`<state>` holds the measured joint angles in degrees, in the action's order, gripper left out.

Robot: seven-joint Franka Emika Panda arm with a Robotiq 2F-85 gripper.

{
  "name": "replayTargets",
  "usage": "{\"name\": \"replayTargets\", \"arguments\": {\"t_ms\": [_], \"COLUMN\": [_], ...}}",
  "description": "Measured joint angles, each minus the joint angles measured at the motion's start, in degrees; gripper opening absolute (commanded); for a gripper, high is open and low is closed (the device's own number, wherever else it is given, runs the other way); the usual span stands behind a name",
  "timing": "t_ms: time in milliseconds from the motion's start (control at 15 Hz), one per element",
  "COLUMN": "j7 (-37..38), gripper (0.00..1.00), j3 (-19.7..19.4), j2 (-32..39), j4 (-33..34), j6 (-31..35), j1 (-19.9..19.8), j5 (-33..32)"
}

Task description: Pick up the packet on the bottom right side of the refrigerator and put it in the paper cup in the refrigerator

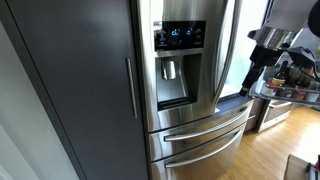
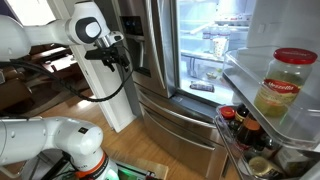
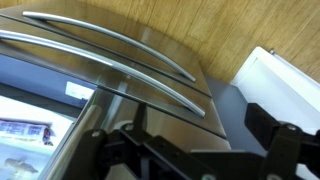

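The stainless-steel refrigerator (image 1: 190, 95) stands with one upper door open, and its lit inside shows in an exterior view (image 2: 205, 50). A pale cup-like thing (image 2: 220, 45) stands on a middle shelf. A flat packet (image 3: 25, 131) with a dark label lies on the bottom shelf; it also shows in an exterior view (image 2: 203, 87). My gripper (image 3: 190, 150) is open and empty. It hangs outside the fridge, above the drawer handles (image 3: 120, 60), apart from the packet. It shows in both exterior views (image 1: 249, 84) (image 2: 123, 62).
A matte dark-grey cabinet panel (image 1: 70, 90) flanks the fridge. The open door's shelves hold a large jar (image 2: 284, 85) and several bottles (image 2: 245, 125). Two wide drawers (image 2: 175, 120) sit below the opening. Cluttered tables stand behind the arm (image 1: 290, 85).
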<state>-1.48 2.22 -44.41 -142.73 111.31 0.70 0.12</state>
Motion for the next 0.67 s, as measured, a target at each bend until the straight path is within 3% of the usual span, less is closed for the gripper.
{"name": "replayTargets", "arguments": {"t_ms": [333, 667], "j7": [-6.9, -17.6], "gripper": [1.0, 1.0], "j3": [-6.5, -13.7], "j2": [0.1, 0.4], "j4": [-2.6, -7.5], "j6": [2.0, 10.0], "j1": [-2.4, -6.6], "j5": [-3.0, -13.1]}}
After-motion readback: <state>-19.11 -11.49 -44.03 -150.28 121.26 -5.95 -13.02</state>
